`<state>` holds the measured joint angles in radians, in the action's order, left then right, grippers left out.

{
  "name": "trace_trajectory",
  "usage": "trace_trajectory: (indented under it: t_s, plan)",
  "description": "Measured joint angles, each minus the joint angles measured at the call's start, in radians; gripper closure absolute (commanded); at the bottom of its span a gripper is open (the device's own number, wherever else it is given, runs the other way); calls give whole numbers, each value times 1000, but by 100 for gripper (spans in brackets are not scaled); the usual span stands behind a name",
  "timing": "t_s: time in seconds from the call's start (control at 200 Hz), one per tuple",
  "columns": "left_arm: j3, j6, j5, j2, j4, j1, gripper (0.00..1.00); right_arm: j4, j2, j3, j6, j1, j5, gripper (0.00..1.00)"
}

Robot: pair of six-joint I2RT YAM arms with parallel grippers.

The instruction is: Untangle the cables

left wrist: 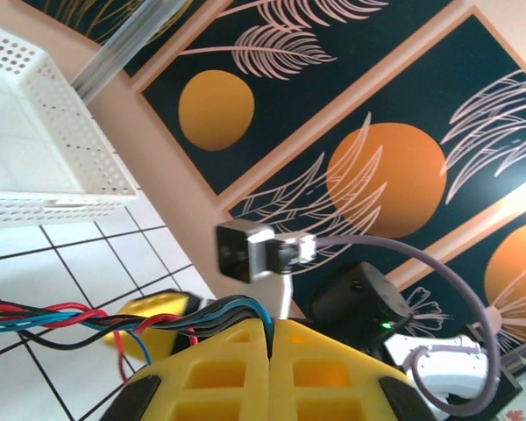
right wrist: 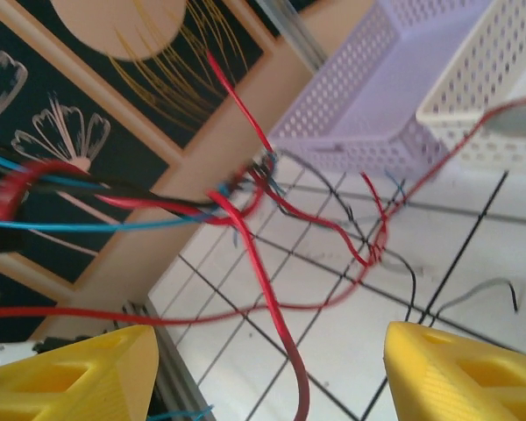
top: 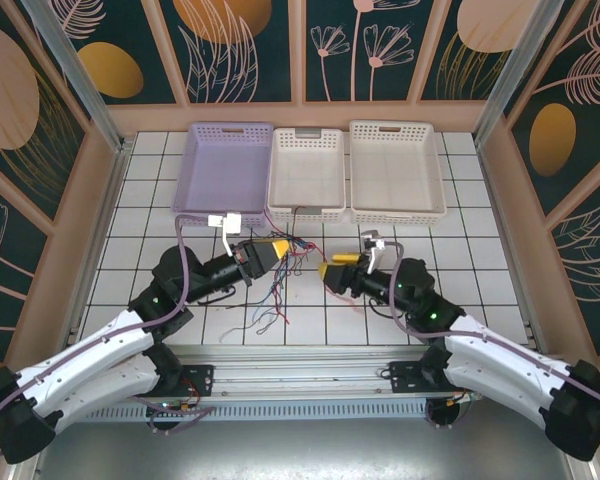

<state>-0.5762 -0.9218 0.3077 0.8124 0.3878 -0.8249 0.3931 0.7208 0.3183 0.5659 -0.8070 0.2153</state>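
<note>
Tangled red, blue, black cables (top: 276, 298), partly aloft

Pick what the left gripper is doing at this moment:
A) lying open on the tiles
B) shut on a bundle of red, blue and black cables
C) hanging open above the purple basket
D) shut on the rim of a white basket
B: in the left wrist view the left gripper has its yellow jaws closed flush, with the cables running into the seam between them.

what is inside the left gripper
A bundle of red, blue and black cables, pinched in the shut left gripper. Its yellow fingers cover the part inside the grip, so how far the bundle runs in is hidden.
</note>
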Motion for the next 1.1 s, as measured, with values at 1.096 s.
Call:
trace_trajectory:
  t_s: [1.096]
  plan:
    - [-94,-217,-81,39,-17,0,100,-126,-313,38,-14,-40,76,27]
